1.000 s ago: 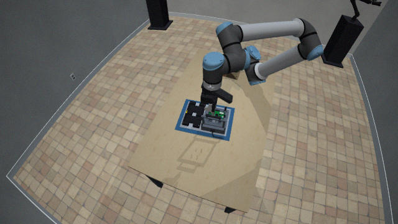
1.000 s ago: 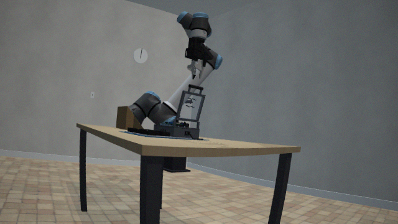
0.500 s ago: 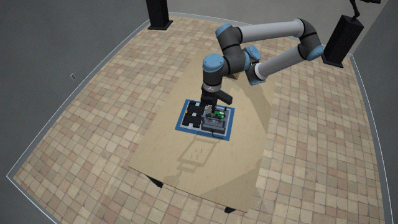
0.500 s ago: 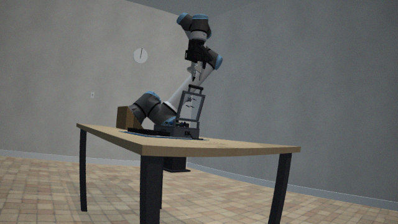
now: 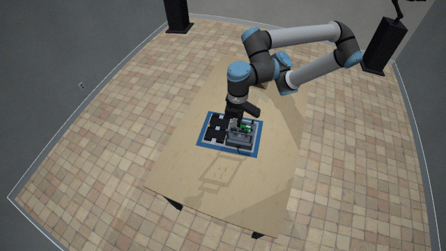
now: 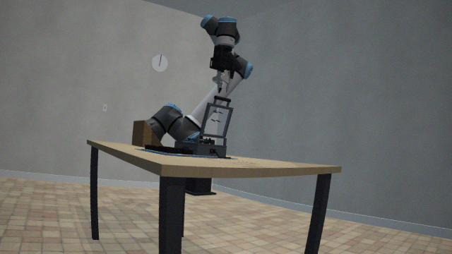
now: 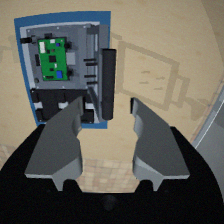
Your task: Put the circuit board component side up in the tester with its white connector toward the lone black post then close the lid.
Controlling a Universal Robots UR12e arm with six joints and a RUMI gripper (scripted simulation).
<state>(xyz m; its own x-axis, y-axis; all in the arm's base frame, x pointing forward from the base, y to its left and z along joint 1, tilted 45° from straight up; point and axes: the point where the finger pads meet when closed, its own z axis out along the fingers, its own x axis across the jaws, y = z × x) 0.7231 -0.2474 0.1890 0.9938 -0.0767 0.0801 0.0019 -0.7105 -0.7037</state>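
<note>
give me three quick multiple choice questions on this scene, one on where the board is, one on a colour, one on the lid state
1. Where is the circuit board?
A. in the tester
B. between the pincer fingers
C. on the floor

2. What colour is the mat under the tray and tester?
A. red
B. blue
C. yellow

3. How does the tester's lid stand?
A. latched shut
B. taken off
C. raised open

Answers:
1 A, the wrist view shows the green board lying in the tester, beyond the empty pincer.
2 B, a blue border frames both in the top view.
3 C, the exterior view shows the frame upright, below the pincer.
</note>
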